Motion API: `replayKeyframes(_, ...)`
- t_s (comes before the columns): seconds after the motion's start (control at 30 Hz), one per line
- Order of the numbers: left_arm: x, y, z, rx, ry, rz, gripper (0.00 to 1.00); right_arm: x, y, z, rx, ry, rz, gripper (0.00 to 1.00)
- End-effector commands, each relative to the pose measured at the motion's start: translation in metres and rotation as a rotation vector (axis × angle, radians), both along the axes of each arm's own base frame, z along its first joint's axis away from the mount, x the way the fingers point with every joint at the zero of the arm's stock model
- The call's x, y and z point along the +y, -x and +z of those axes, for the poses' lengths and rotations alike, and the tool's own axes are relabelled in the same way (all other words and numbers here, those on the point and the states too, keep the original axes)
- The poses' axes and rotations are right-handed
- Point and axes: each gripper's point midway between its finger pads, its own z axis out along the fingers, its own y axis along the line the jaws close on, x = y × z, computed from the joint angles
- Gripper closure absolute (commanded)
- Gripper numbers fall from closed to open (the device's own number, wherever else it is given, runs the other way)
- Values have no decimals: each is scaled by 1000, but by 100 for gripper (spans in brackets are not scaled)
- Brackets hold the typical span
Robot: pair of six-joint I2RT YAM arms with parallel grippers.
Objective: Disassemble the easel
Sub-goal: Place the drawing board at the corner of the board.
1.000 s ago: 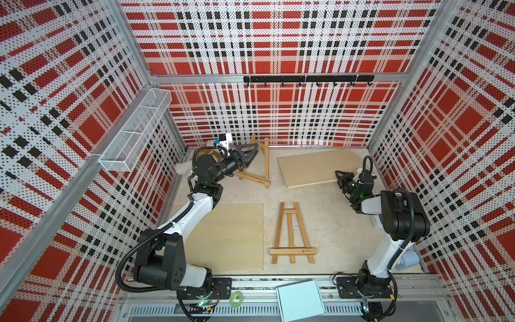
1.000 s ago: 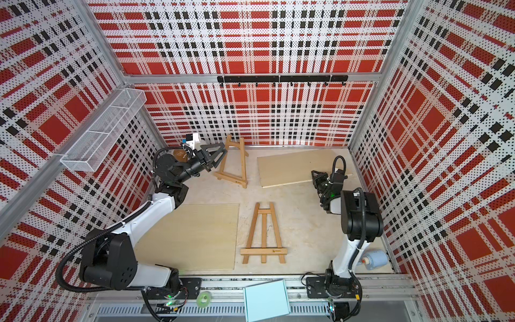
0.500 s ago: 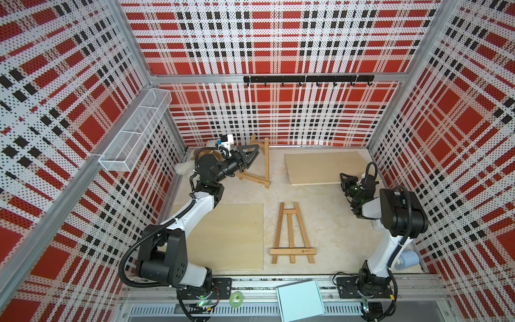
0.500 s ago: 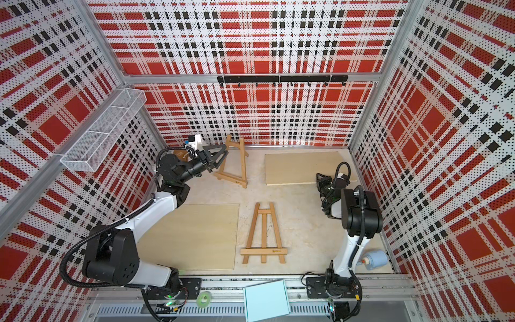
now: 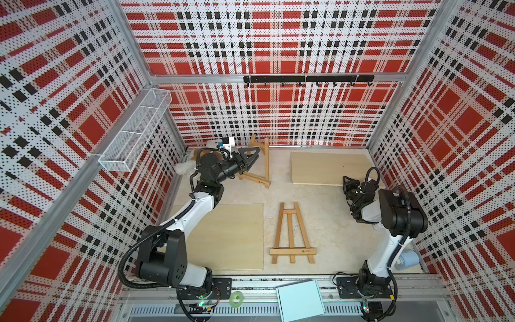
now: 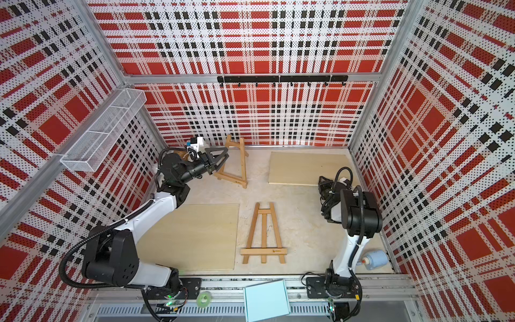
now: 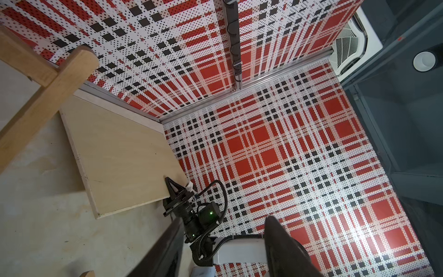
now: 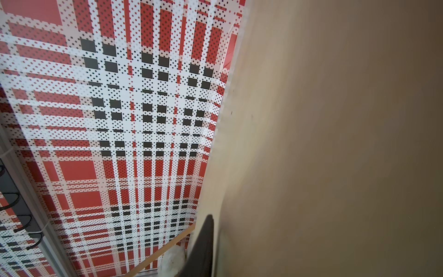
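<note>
**Bench [image 5: 320,212], both top views.** Two wooden easels are present.
- The standing easel [image 5: 259,167] [image 6: 237,164] is upright at the upper centre-left of the frame, close to the back wall.
- The flat easel [image 5: 291,234] [image 6: 263,234] lies on its back at centre, with its ledge toward the lower edge.

**Boards.**
- The far board [image 5: 331,168] [image 6: 306,167] is at the upper right, its near edge held up off the table by the right gripper.
- The near board [image 5: 231,237] [image 6: 195,237] lies flat at the lower left, just beside the flat easel.

**Left gripper [image 5: 255,159] [image 6: 222,164].** It is level with the standing easel and overlaps its left leg in both top views. The jaws stand about half apart. In the left wrist view [image 7: 224,219] nothing lies between the fingers. The easel's top [image 7: 48,91] sits off at the upper left of that frame. Contact with the easel cannot be confirmed.

**Right gripper [image 5: 347,181] [image 6: 323,181].** It is at the lower right edge of the far board. The left wrist view shows it [image 7: 171,189] clamped over that edge, jaws nearly closed on the thin panel. In the right wrist view the board [image 8: 335,144] fills the right half of the frame beside one dark finger [image 8: 203,239].

**Other items.**
- A wire basket [image 5: 136,133] hangs on the left wall.
- A hook rail [image 5: 306,79] is fixed on the back wall.
- A pale blue card [image 5: 301,299] lies at the lower edge.
</note>
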Motion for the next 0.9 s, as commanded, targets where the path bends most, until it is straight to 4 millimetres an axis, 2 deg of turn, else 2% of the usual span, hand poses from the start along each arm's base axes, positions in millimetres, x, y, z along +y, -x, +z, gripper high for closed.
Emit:
replayKeyframes(0.0, -1, 9, 20, -63, -4, -6, 43, -22, 0, 3, -16, 45, -105, 80)
replayKeyframes(0.03, 0, 9, 21, -65, -4, -5, 43, -21, 0, 2, -7, 43, -101, 76)
replayKeyframes(0.3, 5, 14, 22, -68, -8, 2, 43, -18, 5, 2, 34, 50, -80, 62)
replayKeyframes(0.57, 10, 19, 22, -69, -13, 13, 42, -15, 10, 6, 91, 77, -50, 55)
replayKeyframes(0.87, 13, 21, 23, -73, -20, 19, 42, -20, 21, 27, 161, 166, -40, 50)
